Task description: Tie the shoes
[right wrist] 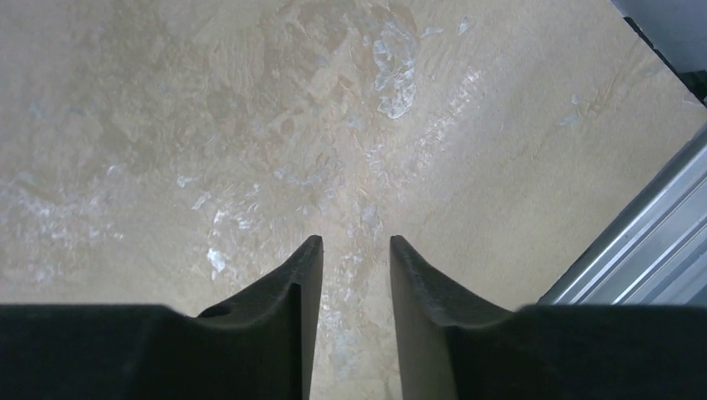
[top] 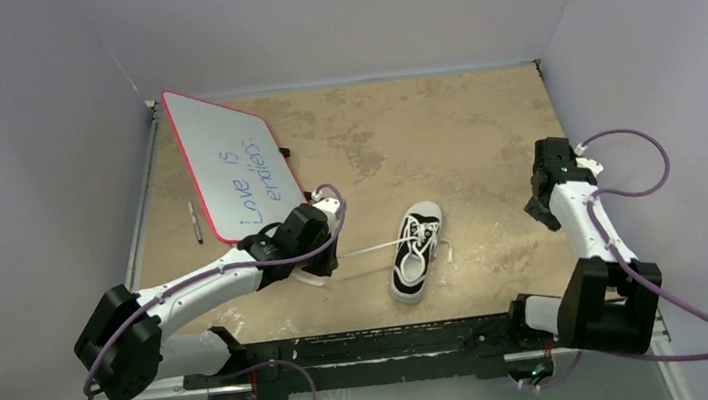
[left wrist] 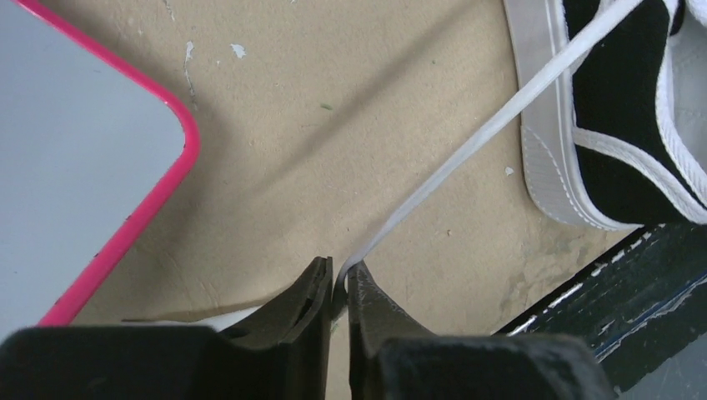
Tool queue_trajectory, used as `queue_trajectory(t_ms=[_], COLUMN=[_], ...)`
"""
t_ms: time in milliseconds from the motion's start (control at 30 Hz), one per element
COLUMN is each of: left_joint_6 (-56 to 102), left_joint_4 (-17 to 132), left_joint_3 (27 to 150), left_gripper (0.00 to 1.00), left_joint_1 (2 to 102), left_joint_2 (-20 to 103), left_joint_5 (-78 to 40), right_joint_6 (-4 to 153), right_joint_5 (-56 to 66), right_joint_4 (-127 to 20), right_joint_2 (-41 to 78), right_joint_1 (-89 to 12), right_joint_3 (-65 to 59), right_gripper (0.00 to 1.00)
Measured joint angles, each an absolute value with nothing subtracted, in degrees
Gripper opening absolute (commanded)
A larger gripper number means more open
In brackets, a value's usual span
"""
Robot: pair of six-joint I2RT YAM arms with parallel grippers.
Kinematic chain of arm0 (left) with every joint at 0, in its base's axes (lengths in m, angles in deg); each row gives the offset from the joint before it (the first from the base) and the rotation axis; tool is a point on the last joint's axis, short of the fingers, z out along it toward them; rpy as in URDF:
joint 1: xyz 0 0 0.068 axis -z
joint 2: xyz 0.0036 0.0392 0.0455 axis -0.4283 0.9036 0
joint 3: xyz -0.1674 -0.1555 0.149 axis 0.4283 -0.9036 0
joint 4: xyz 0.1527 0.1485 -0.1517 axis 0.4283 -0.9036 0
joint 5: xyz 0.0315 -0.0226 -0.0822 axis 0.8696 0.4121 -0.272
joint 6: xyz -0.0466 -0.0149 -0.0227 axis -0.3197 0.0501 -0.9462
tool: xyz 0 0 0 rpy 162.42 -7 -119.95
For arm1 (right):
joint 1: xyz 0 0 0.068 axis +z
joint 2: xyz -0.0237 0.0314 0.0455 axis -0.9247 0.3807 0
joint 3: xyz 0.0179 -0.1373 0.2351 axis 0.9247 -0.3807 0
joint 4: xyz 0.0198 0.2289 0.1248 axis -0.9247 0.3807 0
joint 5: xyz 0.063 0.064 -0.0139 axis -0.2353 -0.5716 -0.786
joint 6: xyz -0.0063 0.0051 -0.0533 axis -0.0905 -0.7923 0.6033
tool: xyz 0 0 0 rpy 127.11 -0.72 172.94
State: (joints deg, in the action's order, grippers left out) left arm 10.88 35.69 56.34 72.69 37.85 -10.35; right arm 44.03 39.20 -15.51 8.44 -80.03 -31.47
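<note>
The black sneaker (top: pixel 415 251) with white sole and toe cap lies in the middle of the table, toe toward the far edge. Its side shows at the upper right of the left wrist view (left wrist: pixel 621 108). A white lace (top: pixel 368 250) runs taut from the shoe to my left gripper (top: pixel 329 260), which is shut on the lace's end (left wrist: pixel 454 167) just left of the shoe. My left gripper's tips (left wrist: pixel 340 271) pinch the lace. My right gripper (top: pixel 544 206) hovers open and empty at the right side, far from the shoe; its view (right wrist: pixel 350 246) holds only bare table.
A pink-rimmed whiteboard (top: pixel 230 164) with writing leans at the back left, its corner close to my left gripper (left wrist: pixel 125 167). A pen (top: pixel 195 221) lies left of it. A black rail (top: pixel 366 344) runs along the near edge. A metal rail (right wrist: pixel 634 250) borders the right.
</note>
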Motion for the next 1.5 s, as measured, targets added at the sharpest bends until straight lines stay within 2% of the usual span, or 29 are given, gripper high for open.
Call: queue_trajectory(t_ms=[100,233,333,433,600,800,1000,1267,1367,1500], left_joint_6=[11.7,11.9,11.6,11.6,11.8,7.8,4.1,2.7,2.5,2.4], left_joint_4=[35.3,34.5,35.3,36.6,41.8,51.0,55.1,51.1,51.1,50.9], left_joint_3=[56.3,56.3,56.5,58.0,64.8,67.6,67.0,61.5,59.2,57.0], left_gripper=[0.28,0.37,0.40,0.40,0.43,0.44,0.49,0.51,0.61,0.65], left_joint_1=[72.8,72.8,72.8,72.8,72.8,72.9,73.2,73.2,73.2,73.2], left_joint_2=[37.0,35.0,33.2,33.0,40.6,50.0,48.9,38.0,35.9,36.2], left_joint_5=[-11.2,-11.9,-13.3,-14.4,-18.1,-22.7,-23.8,-20.5,-19.9,-19.1], right_joint_6=[44.6,48.2,53.9,57.5,58.5,57.5,56.3,50.7,51.5,56.5], right_joint_5=[37.2,32.7,21.5,7.6,-14.7,-31.3,-33.5,-32.6,-26.5,-13.3], right_joint_4=[-14.3,-12.3,-13.4,-15.9,-22.9,-30.1,-33.3,-38.2,-31.7,-21.8], right_joint_2=[4.8,0.6,1.0,4.9,16.0,27.2,32.9,38.8,38.7,34.1], right_joint_1=[-80.0,-78.0,-76.0,-74.8,-74.3,-73.6,-68.5,-59.2,-59.2,-59.8], right_joint_3=[-31.4,-29.2,-25.3,-22.1,-22.5,-25.1,-25.1,-23.1,-18.9,-15.5], right_gripper=[0.52,0.60,0.65,0.68,0.79,0.78,0.80,0.81,0.81,0.81])
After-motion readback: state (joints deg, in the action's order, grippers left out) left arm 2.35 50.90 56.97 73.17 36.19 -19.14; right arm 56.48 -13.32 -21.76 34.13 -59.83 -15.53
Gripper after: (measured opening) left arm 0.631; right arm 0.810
